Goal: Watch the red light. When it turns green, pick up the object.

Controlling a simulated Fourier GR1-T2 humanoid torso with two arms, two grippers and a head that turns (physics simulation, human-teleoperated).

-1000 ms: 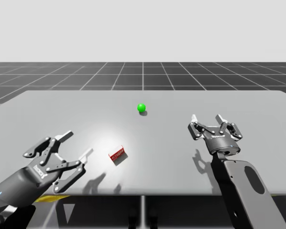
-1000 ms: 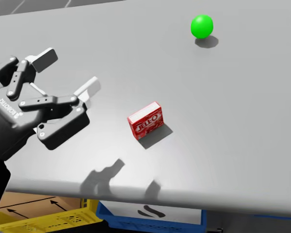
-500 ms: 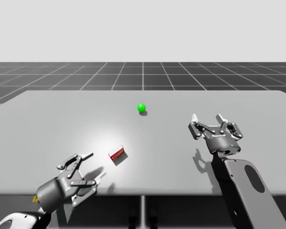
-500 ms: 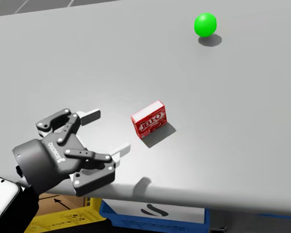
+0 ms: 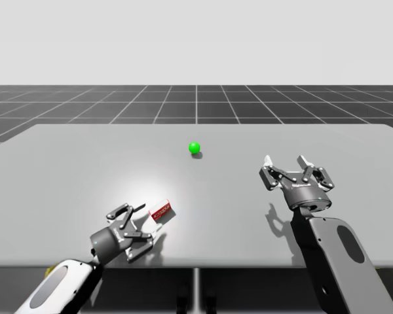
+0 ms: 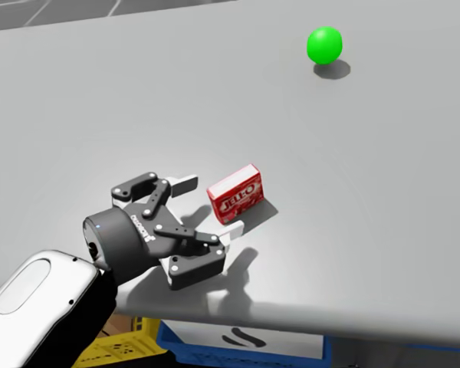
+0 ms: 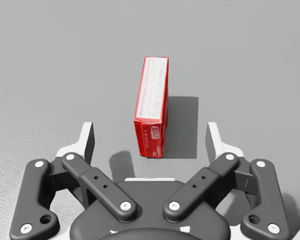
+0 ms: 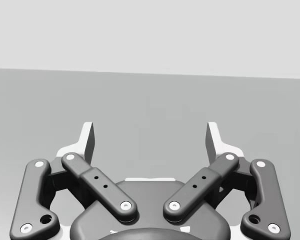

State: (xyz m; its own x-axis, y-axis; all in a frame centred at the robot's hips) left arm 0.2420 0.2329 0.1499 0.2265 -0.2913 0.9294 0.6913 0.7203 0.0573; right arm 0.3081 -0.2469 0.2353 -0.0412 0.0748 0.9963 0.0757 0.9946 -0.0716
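The small round green light (image 5: 194, 148) sits toward the far middle of the grey table (image 5: 354, 196), well apart from the flat red box (image 6: 234, 195), seemingly cardboard with white print, which stands upright on one long narrow edge near the table's front edge.

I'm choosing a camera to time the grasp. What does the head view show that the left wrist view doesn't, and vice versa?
Head view adds: the green light beyond the red box, my left forearm, a blue bin below the table. Left wrist view adds: clear gaps on both sides of the box, which stands on edge just ahead of my open left pincer. Shared: box, pincer, table.
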